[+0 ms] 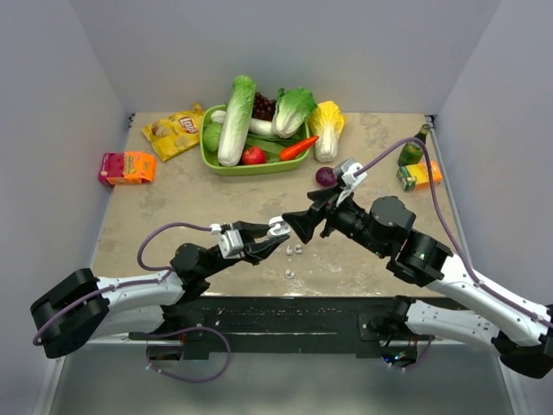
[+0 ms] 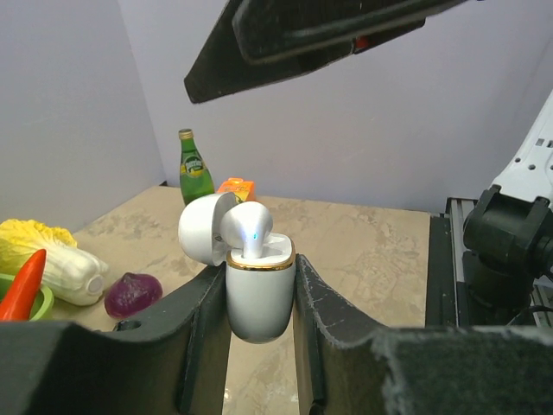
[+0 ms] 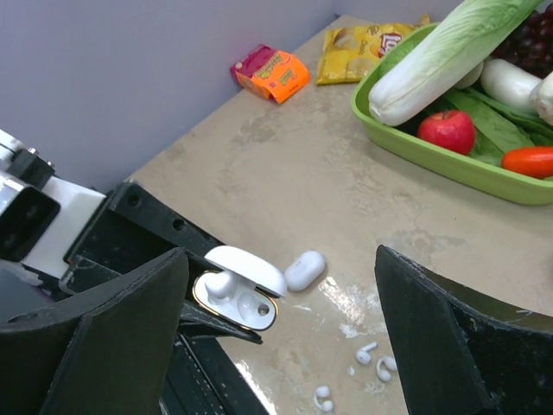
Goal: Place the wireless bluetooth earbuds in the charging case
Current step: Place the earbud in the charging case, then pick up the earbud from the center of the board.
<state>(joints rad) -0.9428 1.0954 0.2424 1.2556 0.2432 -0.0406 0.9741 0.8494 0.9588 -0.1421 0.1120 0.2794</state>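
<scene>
My left gripper (image 1: 266,233) is shut on the white charging case (image 2: 257,303) and holds it upright above the table with its lid (image 2: 203,229) swung open. One white earbud (image 2: 246,226) stands in the case's left socket with a blue light on; the other socket (image 3: 259,304) is bare. My right gripper (image 1: 295,226) is open and empty, its fingers spread wide just above the case (image 3: 238,298). Three loose white earbuds lie on the table below: two together (image 3: 366,352) (image 3: 384,368) and one nearer (image 3: 322,399), also visible in the top view (image 1: 294,250).
A small white oval piece (image 3: 304,270) lies on the table beside the case. A green tray (image 1: 226,164) of vegetables stands at the back, with a purple onion (image 1: 325,176), a green bottle (image 1: 411,152), a juice box (image 1: 420,175), a chips bag (image 1: 175,131) and an orange-pink box (image 1: 126,167).
</scene>
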